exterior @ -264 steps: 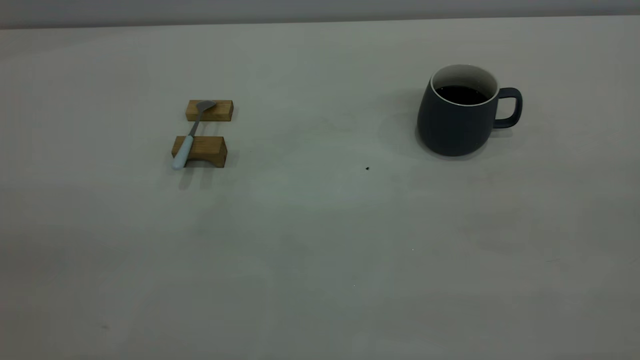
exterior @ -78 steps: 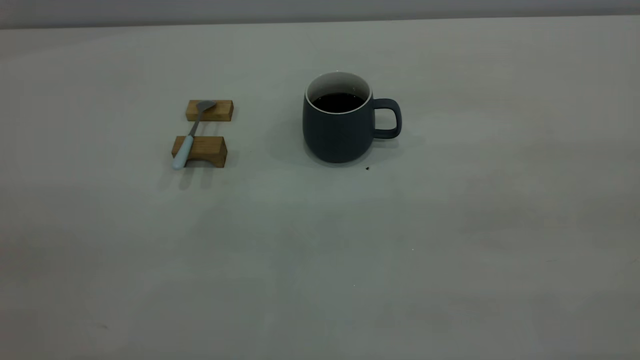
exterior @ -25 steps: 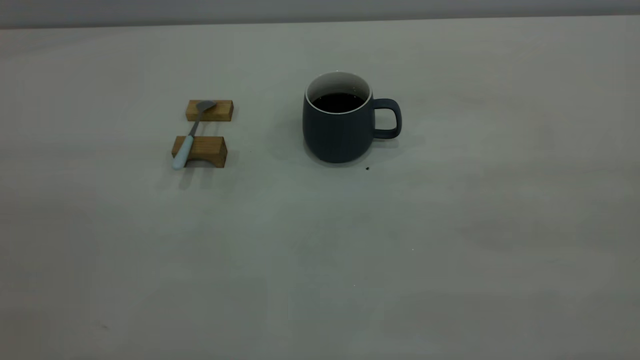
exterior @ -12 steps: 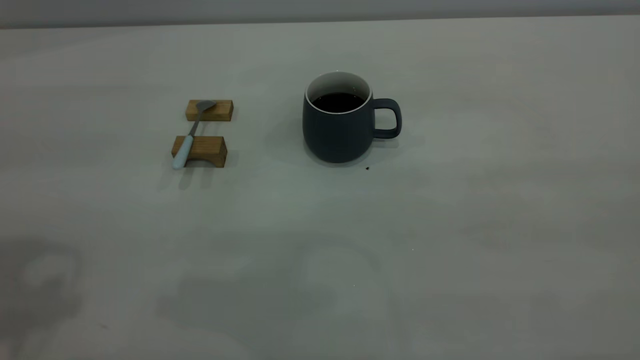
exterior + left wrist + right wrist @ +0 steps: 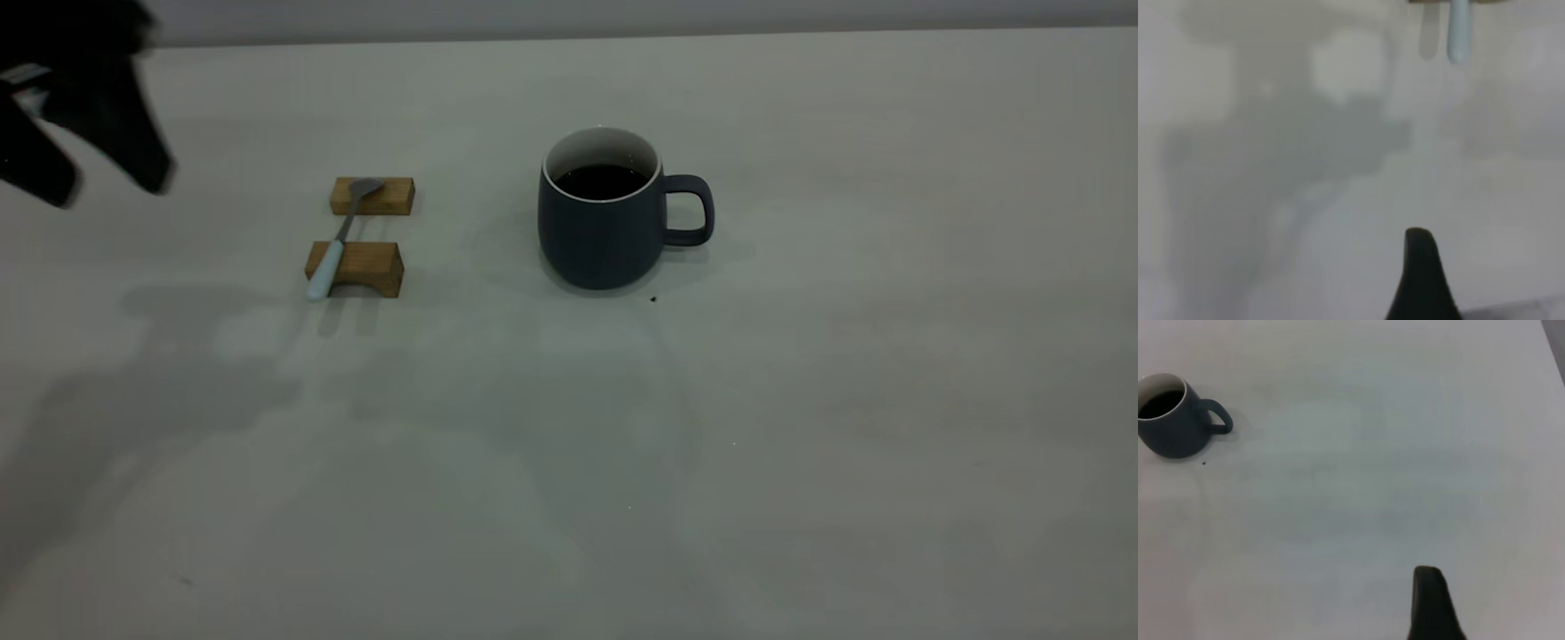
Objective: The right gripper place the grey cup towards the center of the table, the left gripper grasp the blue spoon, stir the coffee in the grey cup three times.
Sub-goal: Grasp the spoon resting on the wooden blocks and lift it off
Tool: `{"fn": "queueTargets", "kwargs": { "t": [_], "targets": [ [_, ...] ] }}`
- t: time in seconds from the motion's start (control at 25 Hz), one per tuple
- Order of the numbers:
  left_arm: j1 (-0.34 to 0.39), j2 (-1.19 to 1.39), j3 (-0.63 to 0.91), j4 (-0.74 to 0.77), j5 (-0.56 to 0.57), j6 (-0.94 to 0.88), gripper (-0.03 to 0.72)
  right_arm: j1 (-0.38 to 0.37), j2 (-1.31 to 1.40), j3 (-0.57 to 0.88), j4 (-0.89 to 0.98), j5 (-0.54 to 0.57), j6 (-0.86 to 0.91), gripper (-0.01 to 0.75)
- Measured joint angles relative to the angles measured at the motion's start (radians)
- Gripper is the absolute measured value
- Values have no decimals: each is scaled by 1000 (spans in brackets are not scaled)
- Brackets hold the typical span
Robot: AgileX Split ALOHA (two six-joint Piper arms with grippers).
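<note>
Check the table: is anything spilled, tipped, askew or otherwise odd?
Nothing stands out. The grey cup stands upright with its coffee inside, and the blue spoon lies bridged across two wooden blocks. Only a tiny dark speck marks the table.

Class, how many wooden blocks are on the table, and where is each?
2. The far brown wooden block lies under the spoon's bowl; the near brown wooden block supports its pale blue handle. Both sit left of the cup. None seem hidden.

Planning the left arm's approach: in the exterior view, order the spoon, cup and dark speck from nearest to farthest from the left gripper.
From the left gripper at the far left:
1. Spoon, on the wooden blocks, left of centre.
2. Cup, near the centre.
3. Speck, just right of the cup's base.
</note>
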Motion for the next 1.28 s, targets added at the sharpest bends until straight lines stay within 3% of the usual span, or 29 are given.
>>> {"fn": "queueTargets", "kwargs": {
  "t": [0.28, 0.56, 1.28],
  "targets": [
    [-76, 299, -187, 108, -13, -142, 596, 0, 0, 0, 0, 0, 0, 523],
    [-113, 490, -331, 116, -18, -163, 594, 0, 0, 0, 0, 0, 0, 523],
    [-126, 648, -413, 119, -124, -171, 593, 0, 0, 0, 2, 1, 0, 508]
  ]
}}
